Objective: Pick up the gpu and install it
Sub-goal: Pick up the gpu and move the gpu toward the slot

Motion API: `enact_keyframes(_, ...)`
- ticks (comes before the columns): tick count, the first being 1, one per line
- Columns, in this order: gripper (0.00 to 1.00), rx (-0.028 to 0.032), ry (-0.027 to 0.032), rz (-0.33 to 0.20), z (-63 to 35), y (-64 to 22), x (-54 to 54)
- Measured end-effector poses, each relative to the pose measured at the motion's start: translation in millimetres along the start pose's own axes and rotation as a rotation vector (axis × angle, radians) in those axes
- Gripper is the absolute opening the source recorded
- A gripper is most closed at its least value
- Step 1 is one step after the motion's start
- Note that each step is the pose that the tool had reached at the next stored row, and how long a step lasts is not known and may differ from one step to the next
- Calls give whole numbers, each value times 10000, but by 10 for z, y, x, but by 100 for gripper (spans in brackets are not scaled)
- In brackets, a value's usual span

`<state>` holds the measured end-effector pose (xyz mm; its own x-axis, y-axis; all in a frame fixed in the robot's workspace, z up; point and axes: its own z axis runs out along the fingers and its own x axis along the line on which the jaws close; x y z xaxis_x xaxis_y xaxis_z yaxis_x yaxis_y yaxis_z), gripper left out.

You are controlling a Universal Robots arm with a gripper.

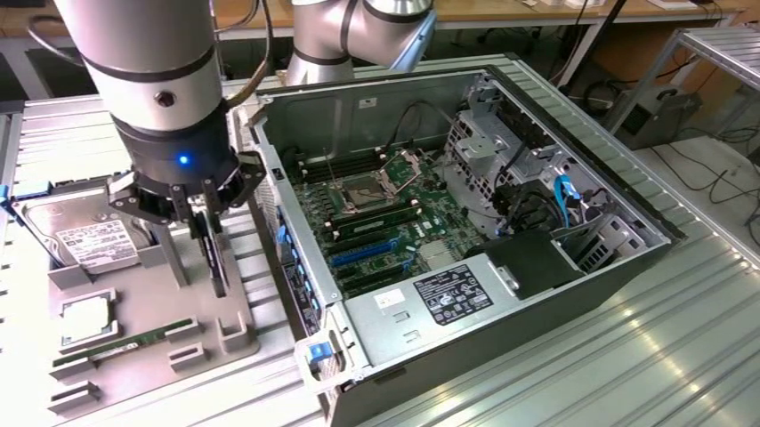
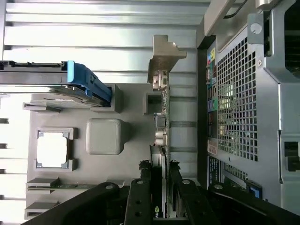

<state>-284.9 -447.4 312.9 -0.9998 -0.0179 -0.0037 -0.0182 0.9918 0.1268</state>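
At the upper left of the exterior view the arm (image 1: 160, 71) reaches down over a grey tray (image 1: 137, 302) that lies on the ribbed metal table (image 1: 618, 356). At the far left of the tray sits the hard drive (image 1: 77, 238), and below it in the frame lie the CPU (image 1: 89, 318) and then the memory stick (image 1: 119, 344).

Just to the right of these, in the left-centre of the frame, the tool (image 1: 202, 218) is clenched on the gpu (image 1: 216, 262). The card hangs on edge beneath it as a thin dark blade, its lower end close to the tray surface. Whether it still touches the tray cannot be told.

In the wrist view the tool (image 2: 159, 165) has a black finger on each face of the gpu (image 2: 162, 124). The card's silver bracket (image 2: 161, 58) is at the end away from the fingers. On one side of the card the tray (image 2: 133, 154) carries the hard drive (image 2: 33, 76) in a blue-ended carrier, the CPU (image 2: 51, 150) and the memory stick (image 2: 61, 186). On the other side is the perforated rear of the case (image 2: 239, 103), beside the card and apart from it.

From the centre to the right of the exterior view the case (image 1: 356, 116) lies open on its side, with the green motherboard (image 1: 380, 231) and its blue slots (image 1: 362, 253) exposed.
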Motion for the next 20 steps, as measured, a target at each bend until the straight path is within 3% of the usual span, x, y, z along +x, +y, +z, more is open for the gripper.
enact_keyframes(5, 26, -47, -1, -12, -237, 14, -8)
enact_keyframes(10, 26, -78, 3, -38, -559, -7, -45)
enact_keyframes(12, 26, -105, 4, -49, -707, -31, -89)
enact_keyframes(20, 26, -201, 4, -60, -1099, -102, -269)
